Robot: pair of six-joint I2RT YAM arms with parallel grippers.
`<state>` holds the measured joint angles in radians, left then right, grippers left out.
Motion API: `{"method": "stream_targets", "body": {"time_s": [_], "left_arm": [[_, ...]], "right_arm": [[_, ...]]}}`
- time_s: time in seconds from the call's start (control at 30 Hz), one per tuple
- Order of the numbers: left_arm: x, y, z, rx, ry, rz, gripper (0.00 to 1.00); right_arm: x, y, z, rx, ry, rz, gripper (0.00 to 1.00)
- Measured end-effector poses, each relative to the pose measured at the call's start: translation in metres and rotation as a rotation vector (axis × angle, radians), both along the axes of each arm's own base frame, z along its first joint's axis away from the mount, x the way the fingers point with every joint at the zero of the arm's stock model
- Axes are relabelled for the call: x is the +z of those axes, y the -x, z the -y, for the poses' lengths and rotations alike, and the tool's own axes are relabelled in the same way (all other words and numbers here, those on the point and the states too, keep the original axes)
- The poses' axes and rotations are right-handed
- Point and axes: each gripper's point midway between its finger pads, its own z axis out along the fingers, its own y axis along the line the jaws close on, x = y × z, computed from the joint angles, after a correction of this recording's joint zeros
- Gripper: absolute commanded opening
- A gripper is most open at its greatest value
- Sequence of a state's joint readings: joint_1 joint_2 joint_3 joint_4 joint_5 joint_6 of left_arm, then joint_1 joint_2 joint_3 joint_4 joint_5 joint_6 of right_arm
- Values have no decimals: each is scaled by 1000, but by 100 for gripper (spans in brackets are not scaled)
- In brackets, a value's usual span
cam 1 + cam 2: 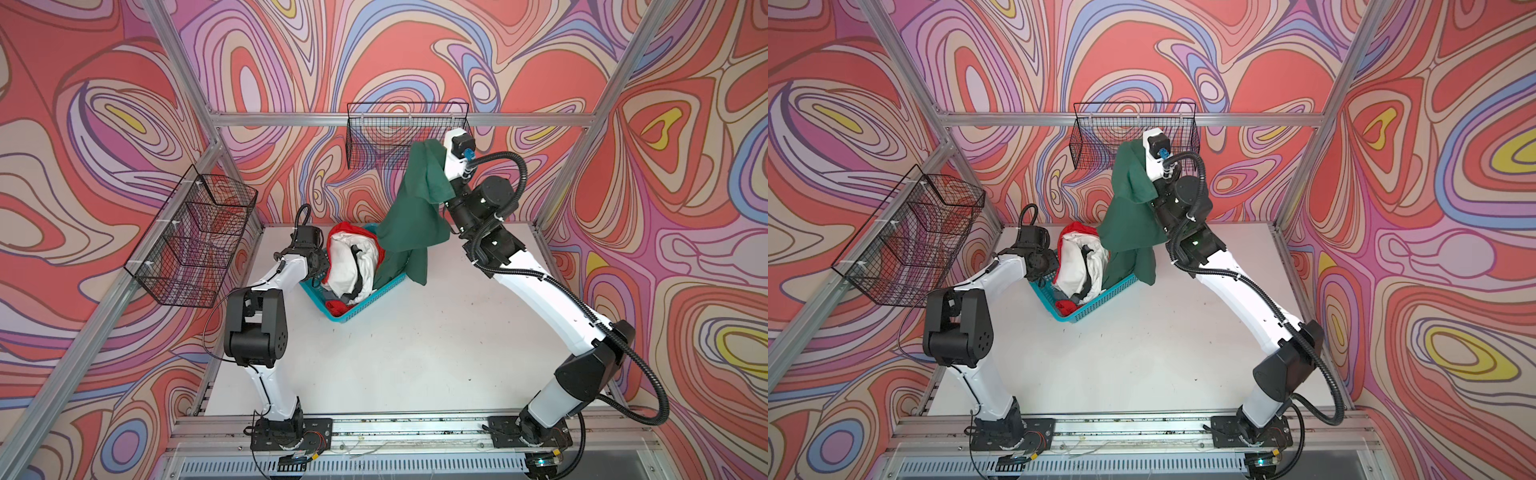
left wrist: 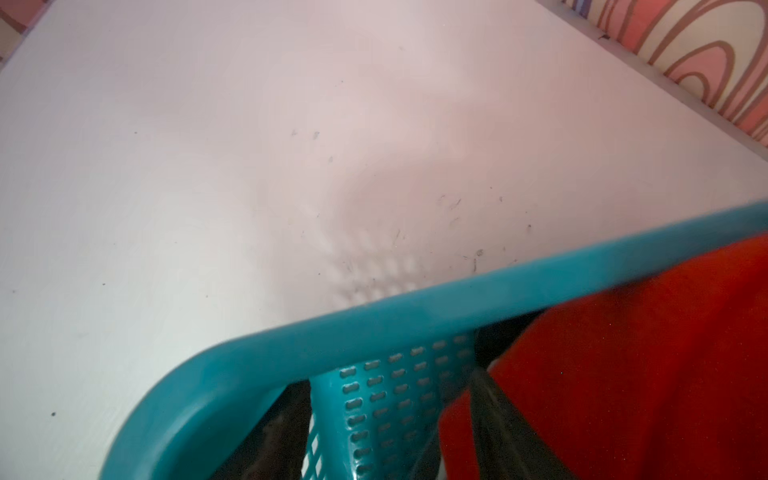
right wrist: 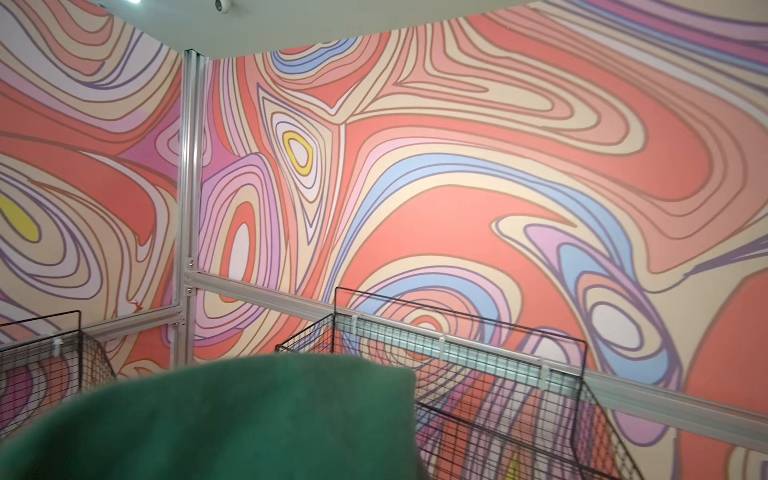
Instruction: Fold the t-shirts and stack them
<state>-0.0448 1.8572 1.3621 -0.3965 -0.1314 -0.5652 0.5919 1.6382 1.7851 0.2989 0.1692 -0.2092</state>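
One dark green t-shirt (image 1: 415,220) hangs bunched, creased, trailing into the teal basket (image 1: 365,306).

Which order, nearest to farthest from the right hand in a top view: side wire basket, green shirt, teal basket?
1. Green shirt: gripped by the right hand, raised at back.
2. Teal basket: lower, mid-table.
3. Side wire basket: on left wall.
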Motion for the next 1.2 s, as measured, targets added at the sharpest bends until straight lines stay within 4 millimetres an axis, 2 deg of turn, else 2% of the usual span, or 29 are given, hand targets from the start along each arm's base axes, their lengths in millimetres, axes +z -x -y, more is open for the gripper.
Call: {"method": "stream_targets", "body": {"time_s": [0.1, 0.3, 0.43, 0.53, 0.7, 0.8, 0.9, 0.93, 0.97, 1.03, 1.1, 1.13, 1.2], "left_arm": [[0, 1, -6, 12, -8, -7, 61], [-2, 2, -12, 21, -29, -25, 62], [-5, 4, -22, 43, -45, -37, 63], [-5, 8, -40, 80, -70, -50, 63], [-5, 21, -74, 160, -130, -72, 67], [-1, 32, -80, 179, -144, -71, 67], [9, 43, -80, 183, -147, -53, 75], [16, 44, -80, 182, -148, -38, 79], [23, 45, -79, 179, -149, -21, 84], [38, 48, -75, 168, -152, 14, 93], [53, 52, -68, 150, -158, 49, 100], [63, 53, -61, 130, -162, 71, 100], [77, 54, -46, 90, -166, 107, 100]], "right_arm": [[12, 2, 27, -57, -12, 22, 0], [24, 4, 69, -174, -15, 40, 0], [23, 0, 90, -242, -6, 26, 0], [17, -5, 110, -299, -3, 2, 0], [-14, -12, 131, -361, -4, -87, 0], [-47, -14, 136, -374, -4, -167, 0], [-93, -18, 144, -410, -6, -280, 0], [-110, -20, 149, -427, -11, -322, 3], [-128, -22, 154, -441, -20, -363, 27], [-159, -22, 163, -461, -27, -434, 62], [-187, -19, 170, -472, -32, -504, 85], [-201, -18, 171, -472, -35, -542, 98], [-223, -14, 170, -458, -36, -604, 98]]}}
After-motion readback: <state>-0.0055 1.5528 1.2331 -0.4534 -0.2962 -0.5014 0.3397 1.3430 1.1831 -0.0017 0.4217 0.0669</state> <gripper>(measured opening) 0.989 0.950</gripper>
